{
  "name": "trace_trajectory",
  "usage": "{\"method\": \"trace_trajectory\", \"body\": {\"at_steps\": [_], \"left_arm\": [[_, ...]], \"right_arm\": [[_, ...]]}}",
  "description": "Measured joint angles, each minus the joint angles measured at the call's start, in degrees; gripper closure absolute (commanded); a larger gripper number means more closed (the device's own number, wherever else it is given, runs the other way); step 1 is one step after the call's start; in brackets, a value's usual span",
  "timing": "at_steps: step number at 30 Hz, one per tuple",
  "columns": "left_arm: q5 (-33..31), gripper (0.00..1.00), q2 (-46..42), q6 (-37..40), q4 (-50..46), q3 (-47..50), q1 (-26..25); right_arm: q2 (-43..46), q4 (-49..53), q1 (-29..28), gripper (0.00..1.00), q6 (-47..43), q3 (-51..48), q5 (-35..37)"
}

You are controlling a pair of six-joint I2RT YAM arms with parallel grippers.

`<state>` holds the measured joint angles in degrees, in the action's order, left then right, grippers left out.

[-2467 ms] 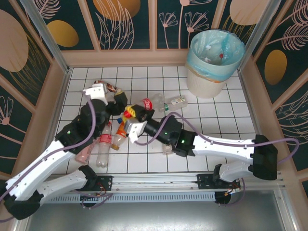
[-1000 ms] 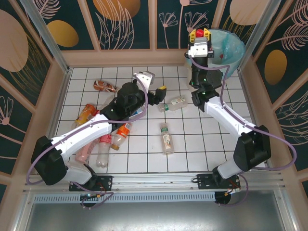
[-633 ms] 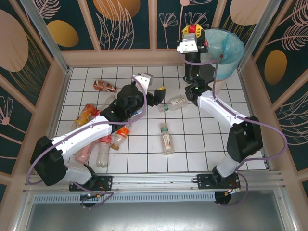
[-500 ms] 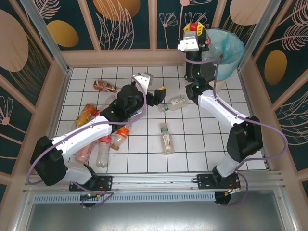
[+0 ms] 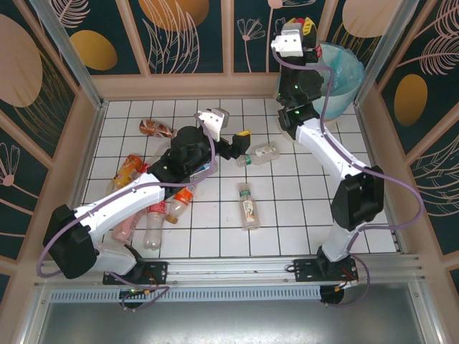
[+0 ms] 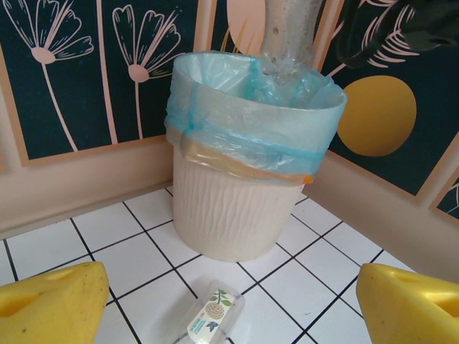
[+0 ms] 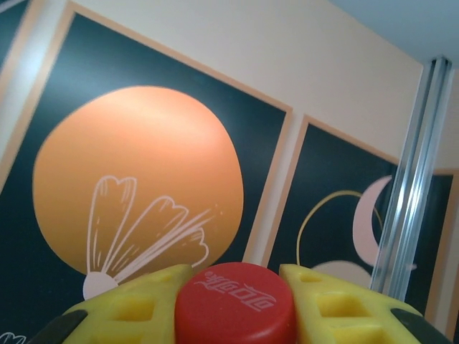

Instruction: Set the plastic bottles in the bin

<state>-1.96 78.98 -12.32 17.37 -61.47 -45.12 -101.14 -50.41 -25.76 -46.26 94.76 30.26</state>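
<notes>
My right gripper (image 5: 307,27) is raised high at the bin's (image 5: 343,66) left rim. It is shut on the red cap (image 7: 235,301) of a clear plastic bottle (image 6: 290,34). In the left wrist view that bottle hangs upright over the mouth of the blue-lined white bin (image 6: 244,193). My left gripper (image 5: 238,142) hovers well above the tiles and is open, its yellow fingers (image 6: 50,304) wide apart. A small clear bottle with a white label (image 6: 211,315) lies between and just beyond them, also seen from above (image 5: 259,153). Nothing is held in the left gripper.
More bottles lie on the tiled floor: a green-capped one (image 5: 247,205) in the middle, a brownish one (image 5: 157,128) at the back left, an orange one (image 5: 128,170), and a cluster (image 5: 166,208) beside the left arm. Panelled walls close in on the back and sides.
The right arm has lifted its bottle higher and swung it right, over the bin's rim. The left gripper's fingers have spread a little wider; its arm has swung right.
</notes>
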Motion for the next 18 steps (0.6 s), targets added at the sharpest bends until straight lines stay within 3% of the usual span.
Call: {"method": "trace_trajectory", "body": {"at_steps": [9,18], "left_arm": [[0.00,0.12,0.15,-1.42,0.00,-0.02,0.00],[-0.15,0.12,0.63,-1.97,-0.02,-0.02,0.00]], "right_arm": [[-10.60,4.44,0.02,1.00,7.56,13.90,10.54],[-22.73,12.02,1.55,1.00,11.47,25.97,16.48]]}}
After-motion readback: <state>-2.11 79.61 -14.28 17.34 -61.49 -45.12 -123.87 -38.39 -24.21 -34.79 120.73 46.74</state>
